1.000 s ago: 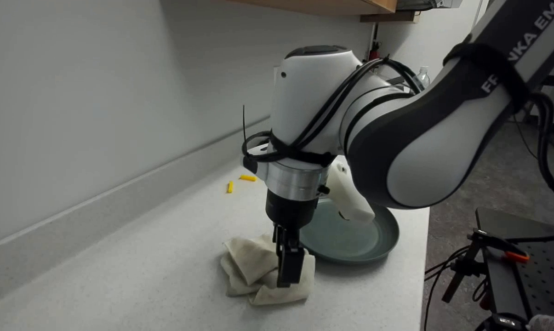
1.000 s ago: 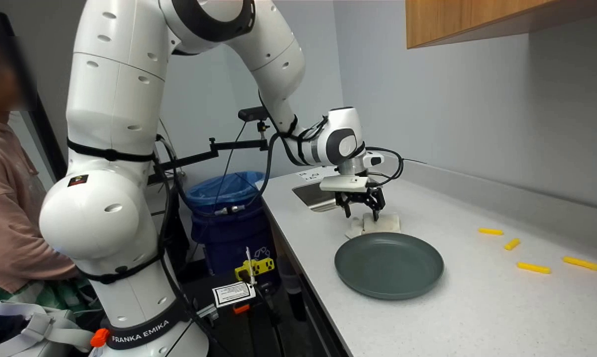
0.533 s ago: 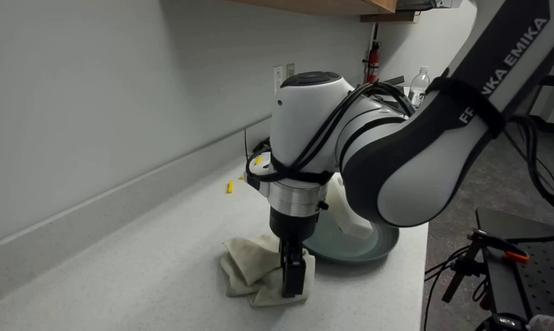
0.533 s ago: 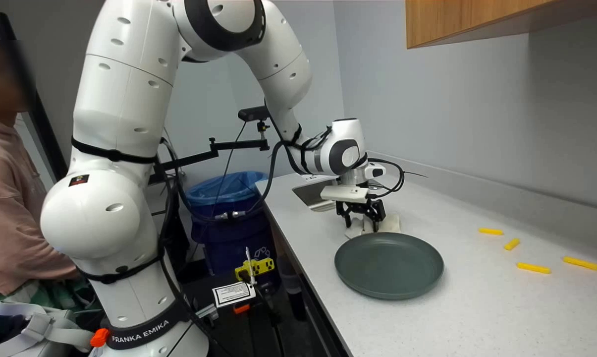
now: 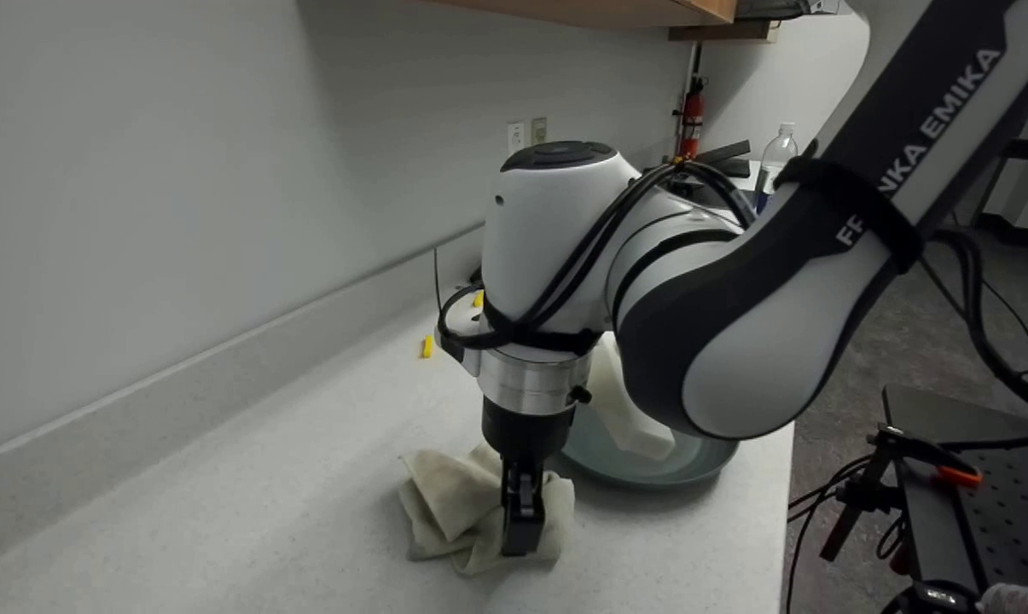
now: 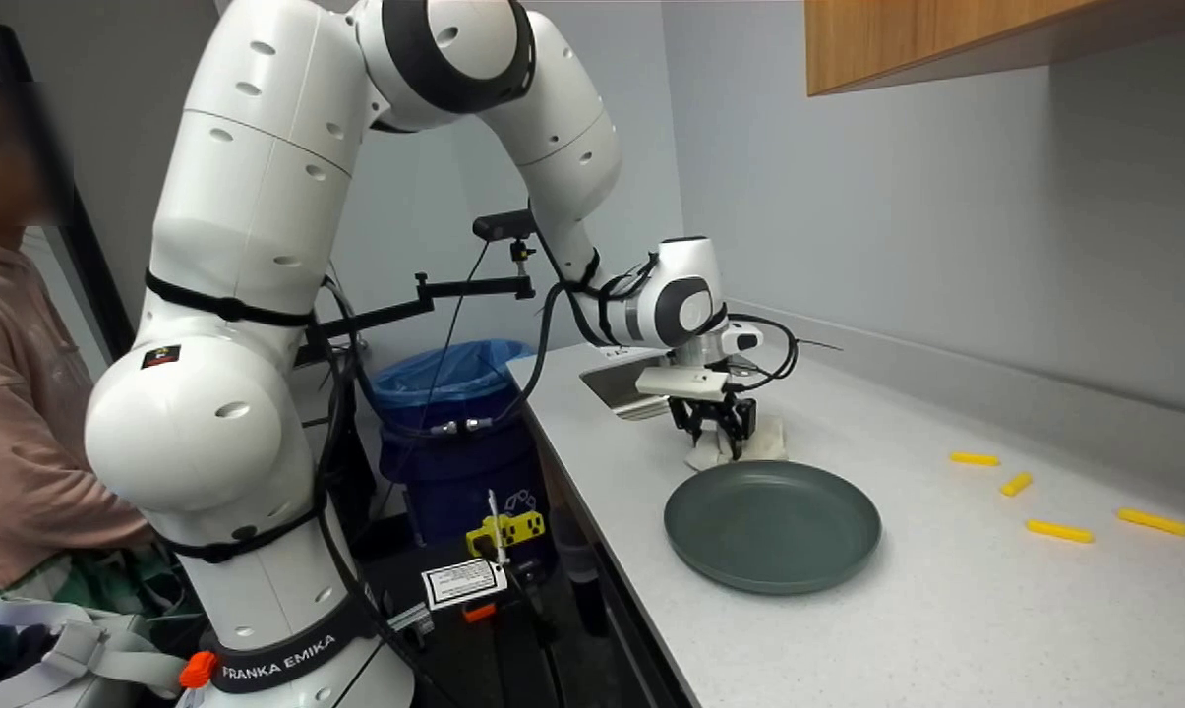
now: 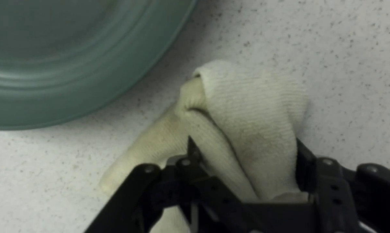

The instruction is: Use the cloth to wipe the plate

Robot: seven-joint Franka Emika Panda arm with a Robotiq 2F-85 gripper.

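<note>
The gripper (image 7: 245, 144) is closing in compared with a moment ago: its jaws are standing nearer each other, but there's still a clear gap, with the cloth (image 7: 253, 119) bunching up in it. One of the fingers (image 7: 195, 152) is poking into a fold and the other is sitting right at the fabric's edge. In an exterior view the arm (image 5: 752, 367) is drifting a little leftward, and the cloth is shifting that way too. It's lying crumpled on the counter (image 6: 946, 610), just beside the plate (image 6: 772, 531), with a strip of counter showing between them in the wrist view. Plate's staying put.

Around all that, some yellow pieces (image 6: 1059, 531) are lying on the counter well apart from the cloth, a wooden cabinet (image 6: 946, 44) is hanging overhead, and a blue bin (image 6: 444, 482) is standing beside the counter. As for what's getting in the way, the arm and the wrist's white block (image 5: 624, 418) are covering a chunk of the plate in an exterior view, and the gripper's black linkages (image 7: 335, 194) are hiding the lower part of the cloth in the wrist view.
</note>
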